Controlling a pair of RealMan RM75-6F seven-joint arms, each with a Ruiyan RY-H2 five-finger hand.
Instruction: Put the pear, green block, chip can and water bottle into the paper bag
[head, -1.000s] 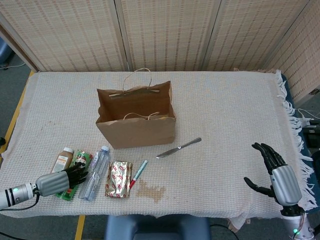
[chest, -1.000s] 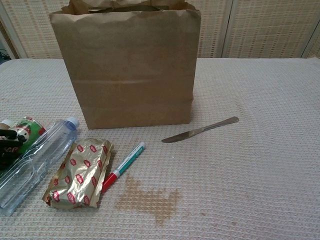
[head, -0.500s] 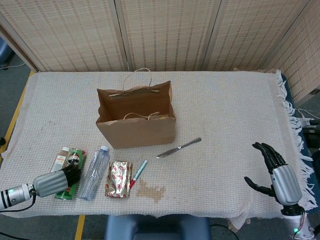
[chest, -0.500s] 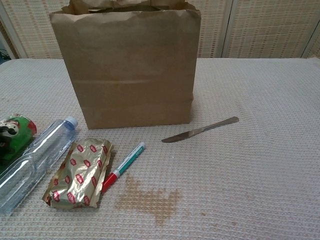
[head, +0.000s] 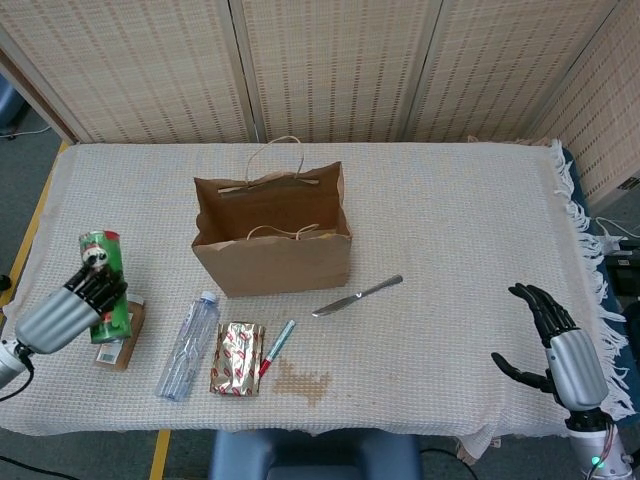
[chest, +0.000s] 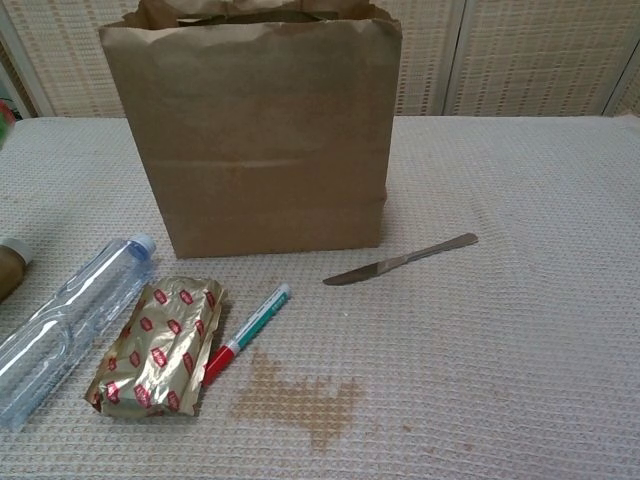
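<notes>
Left hand: the left hand (head: 72, 308) is gripping the chip can (head: 106, 284), fingers wrapped around its green body, holding it roughly level above the table's left edge.
Right hand: the right hand (head: 552, 340) is hanging released at the table's right front corner, fingers spread and holding nothing.
Paper bag: the paper bag (head: 272, 236) is standing open and upright at the middle of the table, handles sticking up.
Water bottle: the water bottle (head: 187, 346) is lying on its side in front of the bag's left corner, cap pointing toward the bag.
Other items: a foil packet (head: 237, 358) is lying just beside the bottle, a marker (head: 277, 347) just beside the packet, a butter knife (head: 357, 295) near the bag's right front corner, and a brown bottle (head: 119, 330) is lying under the lifted can.
Surface: a cream woven cloth (head: 450, 230) is covering the table, fringed on the right, with a brownish stain (head: 303, 381) near the marker.
Room: woven reed screens (head: 330, 65) are standing behind the table.
Head view only: both hands and the chip can are showing here, as is the bag's open mouth.
Chest view only: the bag's creased front wall (chest: 262, 135) is filling the upper left and middle of the frame, with the packet's red print (chest: 160, 346) reading clearly.
Hard to make out: the bag's inside is mostly shadowed, so its contents cannot be told; in the chest view the water bottle (chest: 66, 325) and the brown bottle (chest: 10, 264) are being cut off by the left edge.
</notes>
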